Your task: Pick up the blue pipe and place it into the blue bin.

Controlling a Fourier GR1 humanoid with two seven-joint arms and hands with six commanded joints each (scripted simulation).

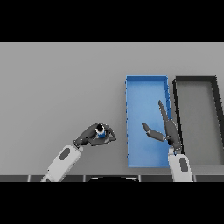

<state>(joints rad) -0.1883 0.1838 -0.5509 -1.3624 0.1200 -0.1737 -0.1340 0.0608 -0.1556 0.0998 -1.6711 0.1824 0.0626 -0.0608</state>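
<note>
A small blue pipe (pixel 101 132) with a pale end sits in my left hand (pixel 92 136), whose fingers and thumb curl round it, left of the blue bin (pixel 129 122). The bin is a long rectangular tray running away from me at centre right. My right hand (pixel 168 130) hovers over the bin's near right part, its fingers straight and its thumb spread toward the left, holding nothing.
A black bin (pixel 177 109) with a grey floor stands right beside the blue bin, almost touching its right wall. The grey table (pixel 61 83) stretches wide to the left and behind.
</note>
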